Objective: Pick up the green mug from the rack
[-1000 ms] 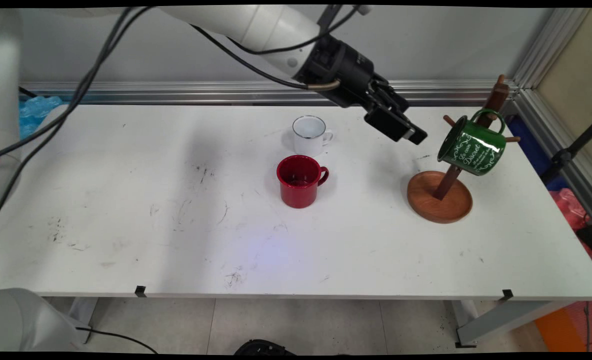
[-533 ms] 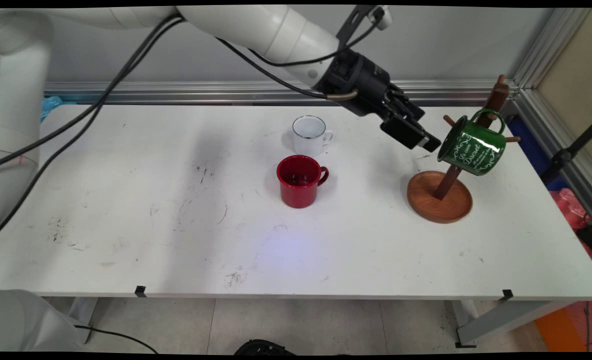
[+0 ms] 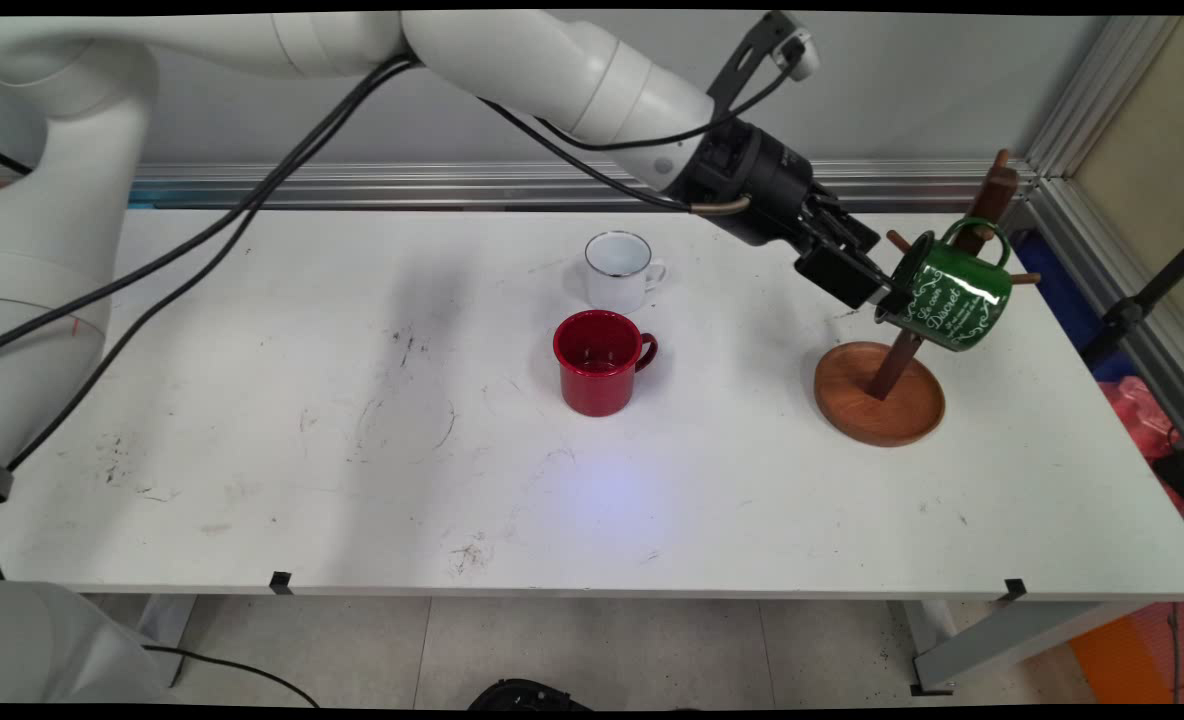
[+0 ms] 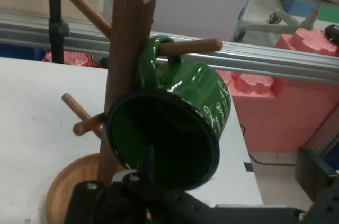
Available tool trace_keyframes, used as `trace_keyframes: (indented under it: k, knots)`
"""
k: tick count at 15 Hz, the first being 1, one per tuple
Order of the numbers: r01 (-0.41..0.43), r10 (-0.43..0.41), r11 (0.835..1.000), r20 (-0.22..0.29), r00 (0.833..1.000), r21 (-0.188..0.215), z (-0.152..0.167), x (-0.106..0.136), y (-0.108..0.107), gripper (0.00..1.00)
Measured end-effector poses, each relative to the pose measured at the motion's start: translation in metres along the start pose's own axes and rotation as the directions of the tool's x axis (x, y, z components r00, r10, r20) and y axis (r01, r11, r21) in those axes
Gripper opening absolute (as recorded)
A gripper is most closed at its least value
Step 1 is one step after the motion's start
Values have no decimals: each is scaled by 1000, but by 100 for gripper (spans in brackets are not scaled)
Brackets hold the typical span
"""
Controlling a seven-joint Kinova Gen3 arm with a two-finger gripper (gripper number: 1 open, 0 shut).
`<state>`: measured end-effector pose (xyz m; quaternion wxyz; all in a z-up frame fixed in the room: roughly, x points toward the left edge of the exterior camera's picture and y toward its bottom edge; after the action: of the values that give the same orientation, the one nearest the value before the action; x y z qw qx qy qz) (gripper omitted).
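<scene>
I see the end effector (image 3: 887, 293) now reaches the green mug's (image 3: 952, 292) rim on the rack (image 3: 880, 392); grip state unclear.

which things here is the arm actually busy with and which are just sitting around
At the arm's end:
- gripper, at the mouth of the green mug
- green mug, tilted, hanging by its handle on a peg
- wooden mug tree, which carries that mug

Standing apart:
- red mug, upright on the table
- white mug, upright behind the red one
</scene>
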<state>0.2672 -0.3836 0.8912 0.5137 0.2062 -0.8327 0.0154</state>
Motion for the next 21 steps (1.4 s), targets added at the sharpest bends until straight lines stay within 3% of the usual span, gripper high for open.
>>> trace_keyframes:
  k: [16, 17, 21]
  knots:
    - [36, -37, 999, -29, 999, -40, 42, -6, -11, 100]
    - [37, -38, 998, -32, 999, -43, 43, -6, -12, 0]
    - [39, -41, 998, -36, 999, -57, 48, -7, -11, 0]
